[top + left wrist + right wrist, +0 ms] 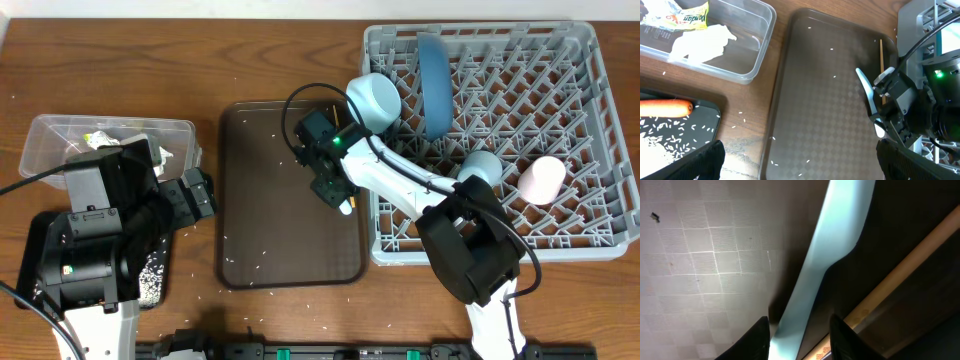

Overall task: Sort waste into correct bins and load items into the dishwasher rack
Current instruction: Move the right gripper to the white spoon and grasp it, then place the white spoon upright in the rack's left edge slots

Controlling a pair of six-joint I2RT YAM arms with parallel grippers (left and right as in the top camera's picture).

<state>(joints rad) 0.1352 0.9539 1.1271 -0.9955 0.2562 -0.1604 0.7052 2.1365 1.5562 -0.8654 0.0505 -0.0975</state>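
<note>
The dishwasher rack (590, 110) fills my right side. In it the dark-blue plate (434, 85) stands on edge, the light blue bowl (375, 98) sits at the far-left corner, and the light blue cup (482, 166) and the pink cup (541, 180) sit lower down. The brown serving tray (270, 200) lies in the middle, speckled with loose grains.

On my left, the clear tub (755, 60) holds the white napkin (700, 42) and the yellow wrapper (685, 17). The black tray (705, 117) holds the carrot (665, 107) and the rice (655, 145).

My left gripper (800, 147) gapes wide, with nothing in it. My right gripper (799, 325) straddles the light blue utensil (866, 87) at the serving tray's right edge, but I cannot tell whether it pinches. A chopstick (881, 60) lies just beside the utensil.
</note>
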